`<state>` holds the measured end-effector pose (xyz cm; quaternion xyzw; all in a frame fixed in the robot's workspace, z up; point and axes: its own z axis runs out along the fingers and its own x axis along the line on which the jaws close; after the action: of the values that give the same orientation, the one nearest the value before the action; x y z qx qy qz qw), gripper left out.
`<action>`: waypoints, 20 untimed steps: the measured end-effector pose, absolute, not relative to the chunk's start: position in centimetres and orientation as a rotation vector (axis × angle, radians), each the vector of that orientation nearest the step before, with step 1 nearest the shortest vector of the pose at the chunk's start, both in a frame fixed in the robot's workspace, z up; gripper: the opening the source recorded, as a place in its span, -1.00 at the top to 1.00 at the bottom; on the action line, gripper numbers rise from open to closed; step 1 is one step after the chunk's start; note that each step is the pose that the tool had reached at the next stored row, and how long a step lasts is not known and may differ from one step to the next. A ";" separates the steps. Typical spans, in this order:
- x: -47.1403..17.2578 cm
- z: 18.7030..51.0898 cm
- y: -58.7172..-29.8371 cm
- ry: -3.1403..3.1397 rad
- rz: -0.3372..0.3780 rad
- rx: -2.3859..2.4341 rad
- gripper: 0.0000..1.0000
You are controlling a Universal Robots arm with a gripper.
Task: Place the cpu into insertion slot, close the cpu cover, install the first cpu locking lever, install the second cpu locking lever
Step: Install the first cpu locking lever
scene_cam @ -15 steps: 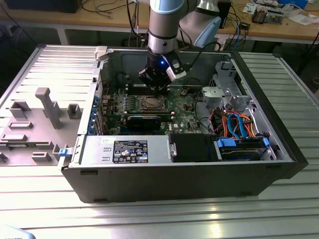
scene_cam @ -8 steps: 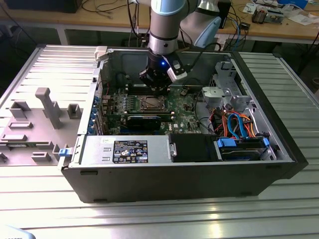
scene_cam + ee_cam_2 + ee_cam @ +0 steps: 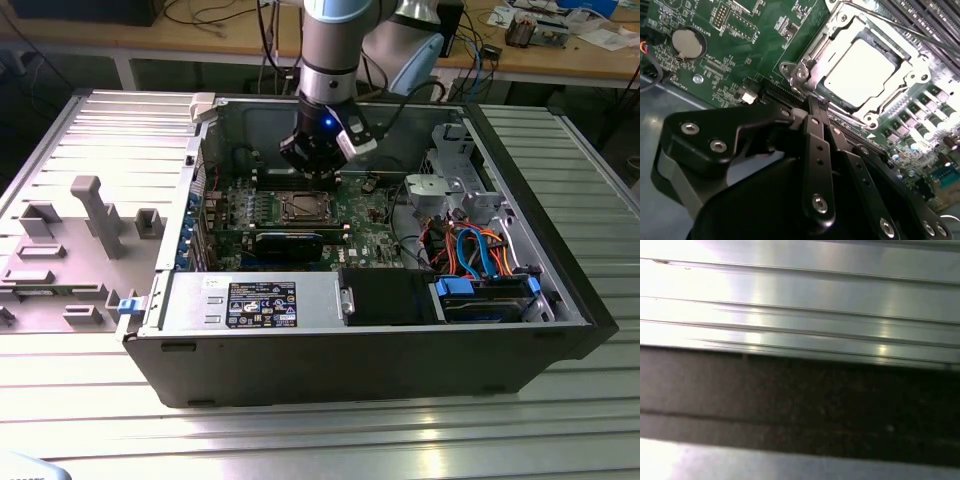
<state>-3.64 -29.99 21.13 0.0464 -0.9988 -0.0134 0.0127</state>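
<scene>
Jaws pressed together on nothing — the gripper (image 3: 816, 102) hangs over the green motherboard (image 3: 730, 45) just beside the insertion slot (image 3: 867, 70). To its right in the second wrist view the cpu (image 3: 862, 70) sits in that slot (cover (image 3: 840, 30) down around it) — apart from the fingertips.

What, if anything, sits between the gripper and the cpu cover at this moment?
Nothing visible does. In the second wrist view the gripper hangs just off the edge of the cpu cover, which lies down around the cpu.
</scene>
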 end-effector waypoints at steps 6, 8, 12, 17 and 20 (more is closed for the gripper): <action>-3.6 21.2 -30.8 -3.112 -0.037 0.144 0.79; -3.6 21.2 -31.1 -3.112 -0.032 0.144 0.79; -3.6 21.2 -31.8 -3.112 -0.030 0.144 0.79; -3.6 21.2 -32.1 -3.112 -0.029 0.144 0.79; -3.6 21.3 -32.2 -3.112 -0.023 0.144 0.79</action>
<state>-3.64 -32.16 21.29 0.0463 -0.9988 -0.0074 0.0131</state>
